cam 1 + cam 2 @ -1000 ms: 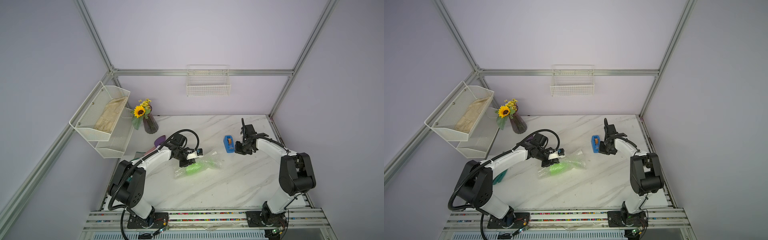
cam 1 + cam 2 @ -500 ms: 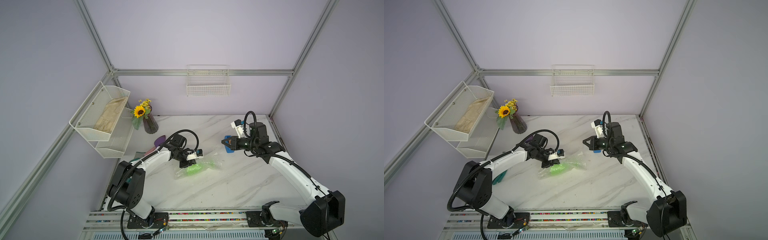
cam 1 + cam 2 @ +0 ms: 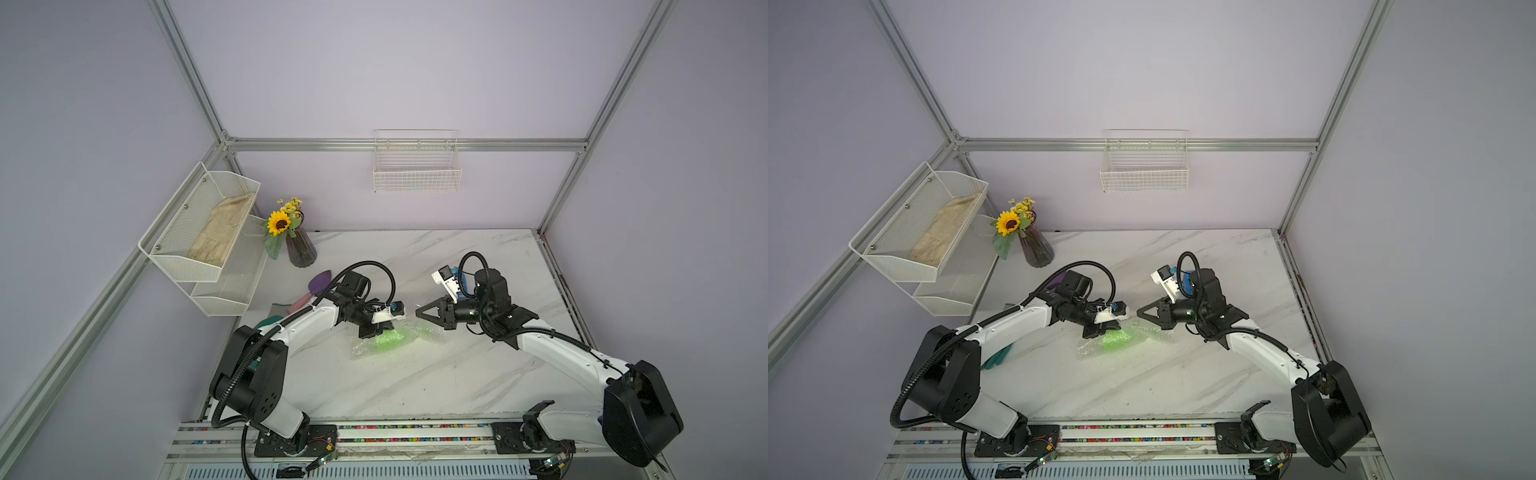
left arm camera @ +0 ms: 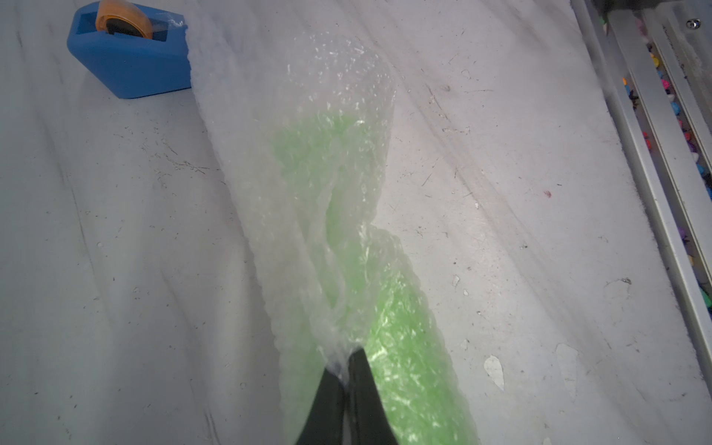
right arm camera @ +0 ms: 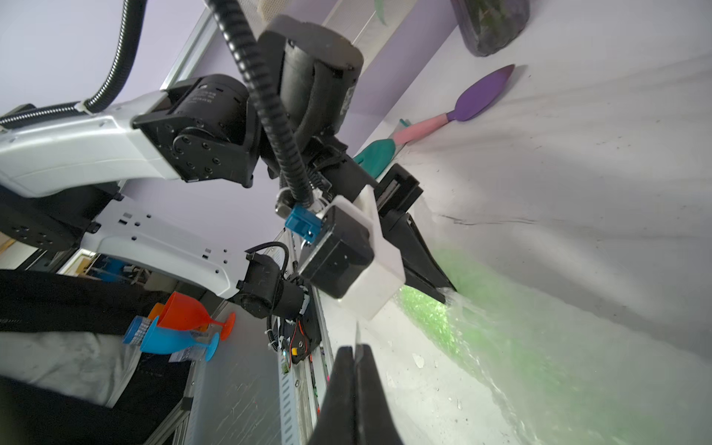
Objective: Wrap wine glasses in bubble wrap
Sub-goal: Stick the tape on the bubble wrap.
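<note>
The lime-green wine glass (image 3: pixel 390 338) (image 3: pixel 1115 340) lies on its side mid-table, rolled inside the bubble wrap (image 3: pixel 428 332) (image 3: pixel 1154 332). My left gripper (image 3: pixel 374 332) (image 4: pixel 346 356) is shut on a gathered fold of the bubble wrap (image 4: pixel 269 154) right over the green glass (image 4: pixel 400 346). My right gripper (image 3: pixel 417 314) (image 5: pixel 354 348) hovers just right of the bundle, pointing at it. It is shut, and a thin clear strip of tape sticks out between its tips. In the right wrist view the left gripper (image 5: pixel 447 294) pinches wrap over the glass (image 5: pixel 431 312).
A blue tape dispenser (image 4: pixel 127 65) (image 3: pixel 1185 282) stands behind the right wrist. A purple vase with a sunflower (image 3: pixel 301 251) is at the back left, with a purple-and-pink spatula (image 3: pixel 320 282) near it. White wire shelves (image 3: pixel 199 232) hang on the left wall.
The right arm swung from the tape dispenser leftward and now points at the wrapped glass. The left gripper stayed on the bundle and closed slightly tighter.
</note>
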Robot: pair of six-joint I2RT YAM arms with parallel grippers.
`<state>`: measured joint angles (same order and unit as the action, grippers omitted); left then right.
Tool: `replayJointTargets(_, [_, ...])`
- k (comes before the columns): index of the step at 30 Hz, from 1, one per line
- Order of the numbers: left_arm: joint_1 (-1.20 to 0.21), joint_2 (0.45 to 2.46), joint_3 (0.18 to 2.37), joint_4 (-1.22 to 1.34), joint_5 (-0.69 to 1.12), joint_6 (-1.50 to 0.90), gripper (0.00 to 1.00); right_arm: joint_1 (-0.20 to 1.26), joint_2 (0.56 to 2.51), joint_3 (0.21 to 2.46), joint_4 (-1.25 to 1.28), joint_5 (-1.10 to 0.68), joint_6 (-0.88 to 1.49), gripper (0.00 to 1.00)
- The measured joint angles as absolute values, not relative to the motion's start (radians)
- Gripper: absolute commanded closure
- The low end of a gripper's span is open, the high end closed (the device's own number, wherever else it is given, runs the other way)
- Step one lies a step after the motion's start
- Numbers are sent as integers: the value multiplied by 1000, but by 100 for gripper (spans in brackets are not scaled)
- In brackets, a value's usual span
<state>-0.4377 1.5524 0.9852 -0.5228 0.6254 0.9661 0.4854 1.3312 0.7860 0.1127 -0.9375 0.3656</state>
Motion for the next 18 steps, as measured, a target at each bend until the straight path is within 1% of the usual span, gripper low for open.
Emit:
replayJointTargets(4, [-438, 1540, 974, -511, 634, 971, 95, 496, 1422, 777, 158, -1016, 301, 100])
replayJointTargets(9, [-438, 1539, 970, -506, 645, 973, 94, 531, 1524, 785, 165, -1063, 234, 100])
replayJointTargets(13, [-438, 1538, 968, -501, 649, 973, 95, 557, 1597, 816, 165, -1060, 203, 100])
replayJointTargets(18, [-438, 1536, 968, -501, 651, 979, 95, 564, 1652, 871, 164, -1003, 175, 100])
